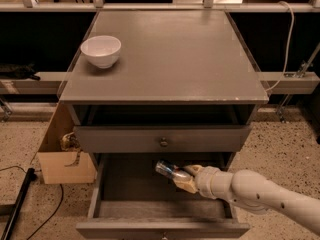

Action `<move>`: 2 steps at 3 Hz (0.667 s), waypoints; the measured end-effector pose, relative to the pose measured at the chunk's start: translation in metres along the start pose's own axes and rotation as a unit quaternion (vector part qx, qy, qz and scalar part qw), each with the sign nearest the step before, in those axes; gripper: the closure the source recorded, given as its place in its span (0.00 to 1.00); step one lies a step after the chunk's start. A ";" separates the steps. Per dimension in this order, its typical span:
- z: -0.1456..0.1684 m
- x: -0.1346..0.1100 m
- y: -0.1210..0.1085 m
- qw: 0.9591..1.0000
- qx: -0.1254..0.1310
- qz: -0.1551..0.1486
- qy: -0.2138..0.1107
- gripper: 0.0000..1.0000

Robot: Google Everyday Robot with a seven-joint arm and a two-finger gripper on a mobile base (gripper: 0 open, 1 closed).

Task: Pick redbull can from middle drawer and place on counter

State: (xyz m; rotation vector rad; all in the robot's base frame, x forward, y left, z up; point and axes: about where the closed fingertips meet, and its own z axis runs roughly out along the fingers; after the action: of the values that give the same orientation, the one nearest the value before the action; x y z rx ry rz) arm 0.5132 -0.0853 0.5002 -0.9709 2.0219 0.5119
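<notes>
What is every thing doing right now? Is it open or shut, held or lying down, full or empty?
gripper: inside the middle drawer, shut on the redbull can.
redbull can: held, tilted.
middle drawer: pulled open.
upper drawer: pushed in, shut.
white bowl: upright, empty.
counter: holds the white bowl on its left side, no can on it yet.
</notes>
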 end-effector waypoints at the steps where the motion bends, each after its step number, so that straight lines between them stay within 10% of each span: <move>1: -0.060 -0.017 -0.014 1.000 0.007 -0.011 -0.017 1.00; 2: -0.060 -0.017 -0.014 1.000 0.007 -0.011 -0.017 1.00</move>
State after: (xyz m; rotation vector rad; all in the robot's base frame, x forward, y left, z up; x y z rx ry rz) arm 0.4999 -0.1249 0.5490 -0.9698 1.9802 0.4977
